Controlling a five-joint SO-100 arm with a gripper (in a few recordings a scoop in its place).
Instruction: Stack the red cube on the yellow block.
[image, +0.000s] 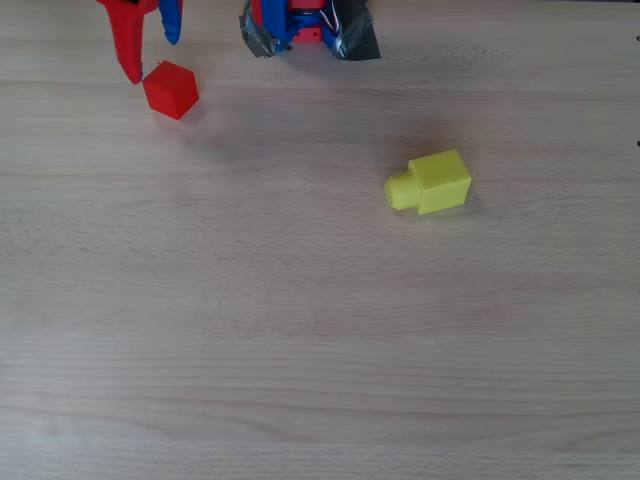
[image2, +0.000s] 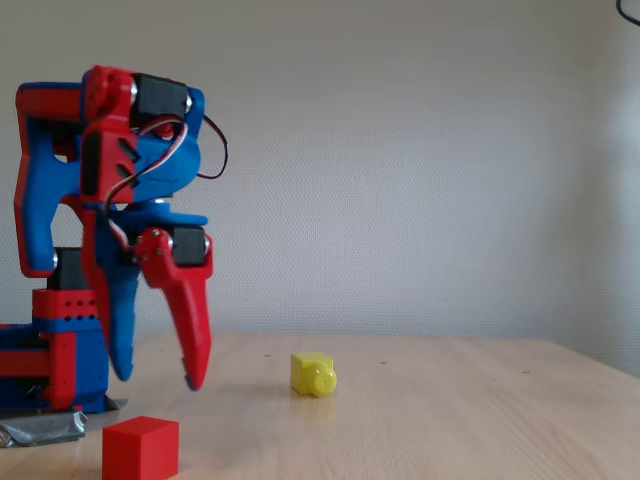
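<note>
Red and glossy, the red cube (image: 170, 89) sits on the pale wood surface (image: 300, 350) at the upper left of the overhead frame, just beside the tip of the end effector's (image: 150, 55) red finger (image: 128, 45). The yellow block (image: 430, 183) lies well apart, right of centre, stub pointing left. The end effector (image2: 158, 380) hangs above the surface, fingers spread wide, holding nothing.

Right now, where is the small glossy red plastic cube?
In the overhead view the small glossy red plastic cube sits upper left on the wooden table, just beside the open end effector, far from the yellow block.
</note>
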